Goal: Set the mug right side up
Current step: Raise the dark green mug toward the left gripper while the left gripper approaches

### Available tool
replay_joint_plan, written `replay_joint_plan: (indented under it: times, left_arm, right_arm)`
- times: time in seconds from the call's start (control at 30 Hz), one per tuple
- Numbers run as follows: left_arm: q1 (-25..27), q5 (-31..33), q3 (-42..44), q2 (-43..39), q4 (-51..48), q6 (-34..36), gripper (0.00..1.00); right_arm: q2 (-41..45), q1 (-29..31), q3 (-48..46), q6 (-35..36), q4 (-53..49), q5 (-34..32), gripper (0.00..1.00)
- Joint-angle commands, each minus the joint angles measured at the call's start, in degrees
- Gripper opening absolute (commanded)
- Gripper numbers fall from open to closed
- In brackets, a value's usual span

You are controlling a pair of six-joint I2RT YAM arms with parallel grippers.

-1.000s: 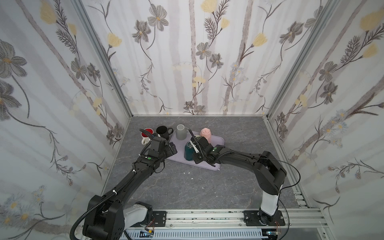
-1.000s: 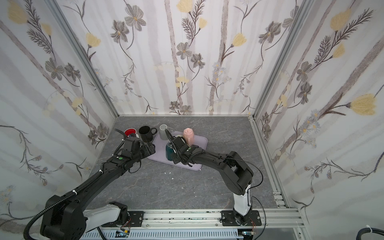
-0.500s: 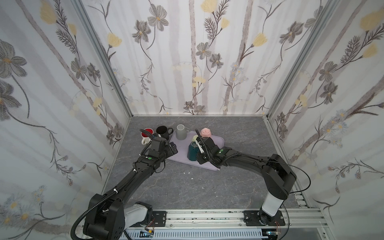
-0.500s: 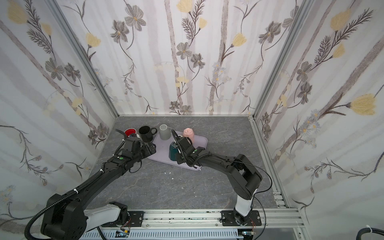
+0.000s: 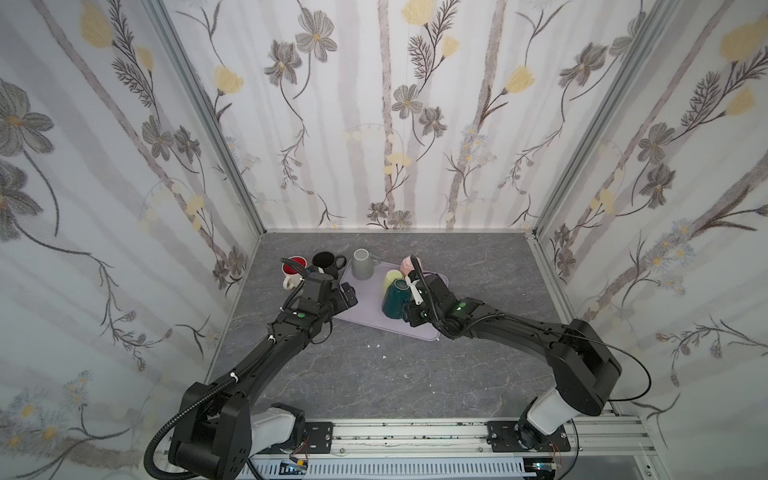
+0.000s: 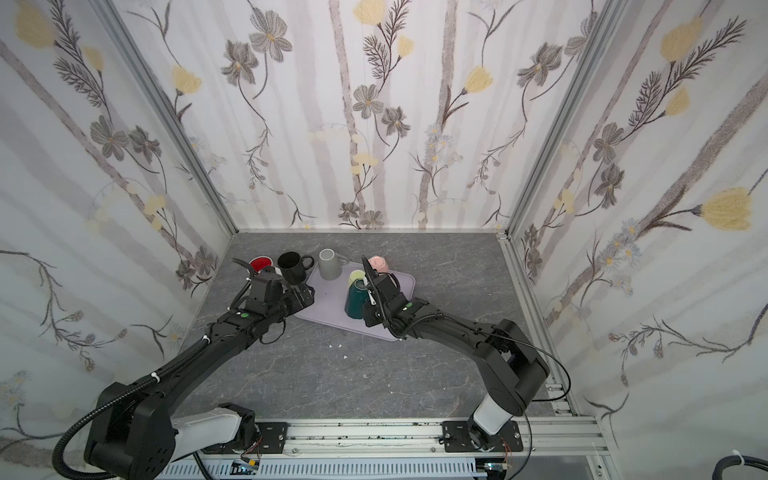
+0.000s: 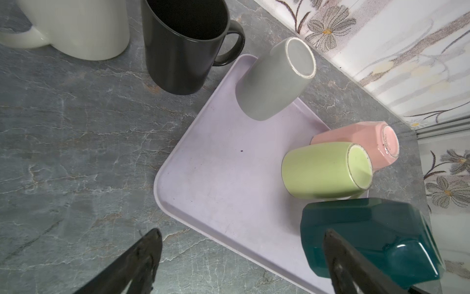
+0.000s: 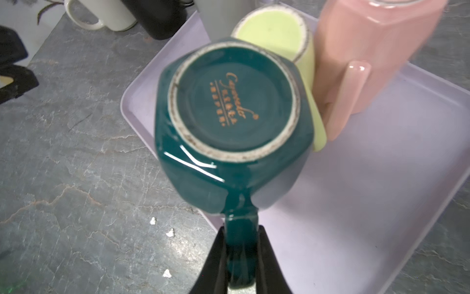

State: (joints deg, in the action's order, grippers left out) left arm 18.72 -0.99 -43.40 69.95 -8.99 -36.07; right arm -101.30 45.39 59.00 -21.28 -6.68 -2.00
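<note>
Now — mug: seen base-up over the tray, just beside a green cup.
Right pincer: closed on the mug's handle.
Left pincer: spread open at the tray's edge — nothing held.

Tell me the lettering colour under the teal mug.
Gold, on the teal mug; clearest in right wrist view.
</note>
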Motion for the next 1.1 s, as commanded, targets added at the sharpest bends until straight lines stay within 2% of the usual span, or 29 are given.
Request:
replay_joint_plan:
  times: [0.0, 0.47, 0.83, 1.07]
  left_arm:
    - [0.1, 0.8, -0.4, -0.1, 0.9, -0.4, 1.0]
    - [0.2, -0.8, 0.5, -0.3, 2.7, -1.9, 1.0]
    - [2.1, -3.3, -1.1, -1.0, 4.7, -4.0, 1.0]
    - [5.1, -4.2, -1.8, -1.9, 7.8, -5.6, 1.0]
  right_arm:
    - [1.1, -0.3, -0.7, -1.2, 7.3, 1.7, 0.06]
    - [7.1, -2.2, -3.3, -3.8, 8.7, 3.9, 0.04]
    - [20.1, -5.5, -9.1, -7.6, 10.9, 6.0, 0.06]
    - [24.9, -8.8, -13.2, -11.1, 14.6, 8.4, 0.05]
